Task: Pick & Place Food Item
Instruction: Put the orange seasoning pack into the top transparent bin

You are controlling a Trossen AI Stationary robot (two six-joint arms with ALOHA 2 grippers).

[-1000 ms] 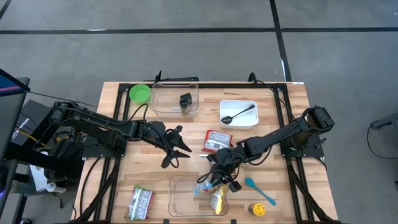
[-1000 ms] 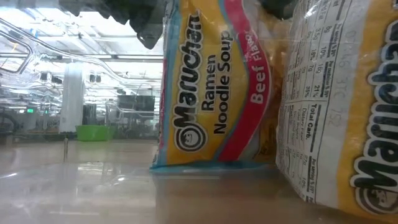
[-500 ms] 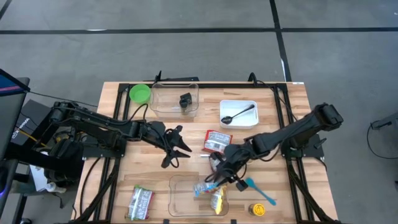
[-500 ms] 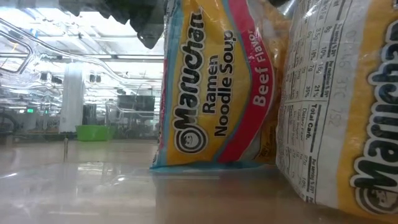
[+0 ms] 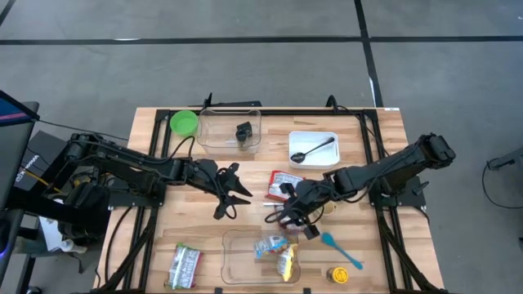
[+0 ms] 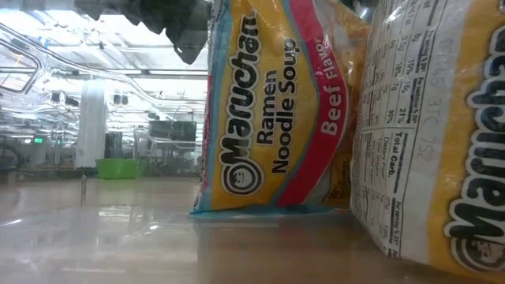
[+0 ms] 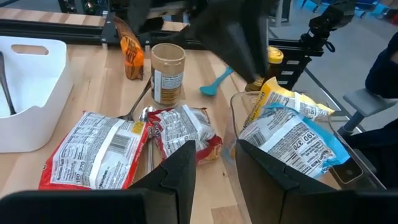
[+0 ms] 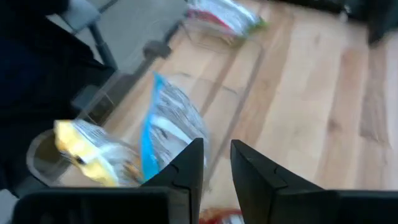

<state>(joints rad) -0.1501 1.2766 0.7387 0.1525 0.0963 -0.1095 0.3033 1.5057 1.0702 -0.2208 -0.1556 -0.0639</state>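
Ramen packet (image 5: 271,245) in the clear bin (image 5: 233,255) at 6 o'clock looks light, crinkly, brittle; pinch an edge. Right hand (image 5: 296,219) empty, fingers nearly together.

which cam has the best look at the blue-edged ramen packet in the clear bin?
Low view: the blue-edged Maruchan ramen packet stands upright and fills the frame, label readable. Left wrist view shows its nutrition-panel back in the clear plastic bin. High view shows it small; right wrist view blurs it.
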